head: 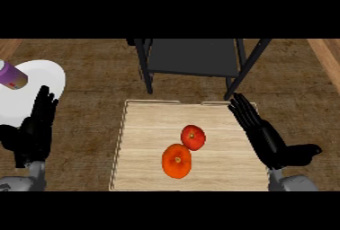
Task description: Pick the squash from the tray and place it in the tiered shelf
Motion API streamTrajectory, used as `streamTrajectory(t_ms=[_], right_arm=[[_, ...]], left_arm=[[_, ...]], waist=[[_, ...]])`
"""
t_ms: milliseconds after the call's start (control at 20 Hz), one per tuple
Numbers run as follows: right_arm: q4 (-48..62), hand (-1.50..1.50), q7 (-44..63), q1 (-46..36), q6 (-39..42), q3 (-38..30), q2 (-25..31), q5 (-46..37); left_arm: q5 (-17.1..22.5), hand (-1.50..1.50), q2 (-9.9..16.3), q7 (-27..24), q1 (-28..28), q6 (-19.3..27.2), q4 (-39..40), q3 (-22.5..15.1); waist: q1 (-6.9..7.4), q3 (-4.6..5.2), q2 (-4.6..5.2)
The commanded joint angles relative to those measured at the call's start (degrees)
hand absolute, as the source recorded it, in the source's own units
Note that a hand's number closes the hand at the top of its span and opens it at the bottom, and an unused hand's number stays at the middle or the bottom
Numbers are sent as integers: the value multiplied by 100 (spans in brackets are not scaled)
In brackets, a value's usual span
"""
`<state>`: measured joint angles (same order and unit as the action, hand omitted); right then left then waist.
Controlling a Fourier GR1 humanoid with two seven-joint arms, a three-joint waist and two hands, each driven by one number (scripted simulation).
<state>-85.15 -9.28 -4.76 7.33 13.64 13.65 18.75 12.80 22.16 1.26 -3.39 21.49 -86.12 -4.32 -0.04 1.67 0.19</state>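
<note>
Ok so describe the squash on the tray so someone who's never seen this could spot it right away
Find the pale wooden tray in the middle of the brown counter, in front of the dark shelf. Two round fruits lie touching near its centre, between the open left hand and right hand. The squash is the nearer one, orange and larger, while its neighbour is redder.

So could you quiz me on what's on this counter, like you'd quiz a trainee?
1. True or false: the right hand is holding the squash.
2. What lies beside the squash on the tray? A) tomato B) banana C) cup
3. Where is the shelf relative to the tray?

Key:
1. False; both it and the left hand are open, holding nothing.
2. A.
3. Beyond the tray's far edge.
</note>
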Motion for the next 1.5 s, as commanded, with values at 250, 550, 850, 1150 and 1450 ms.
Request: streamTrajectory(t_ms=[250,550,850,1150,1450], right_arm=[[-374,150,-99,-1567,167,-766,1142,-649],[1267,-150,778,-1868,-5,-524,974,-1401],[278,-150,255,-1204,1419,-254,1654,-1223],[-956,-150,1744,-1509,2229,-223,2046,-538],[-2179,-150,3990,-2049,1717,386,1766,-554]], left_arm=[[491,0,-78,973,164,-850,778,-339],[723,0,-303,1083,-38,-1308,1064,-281],[620,0,-293,1105,224,-1347,999,-262],[679,0,-204,991,177,-1666,1259,-73],[478,0,-397,1295,13,-1356,1082,-207]], waist=[[6,-160,13],[53,-166,1],[-15,-164,-24],[-41,-156,-34],[-32,-151,-45]])
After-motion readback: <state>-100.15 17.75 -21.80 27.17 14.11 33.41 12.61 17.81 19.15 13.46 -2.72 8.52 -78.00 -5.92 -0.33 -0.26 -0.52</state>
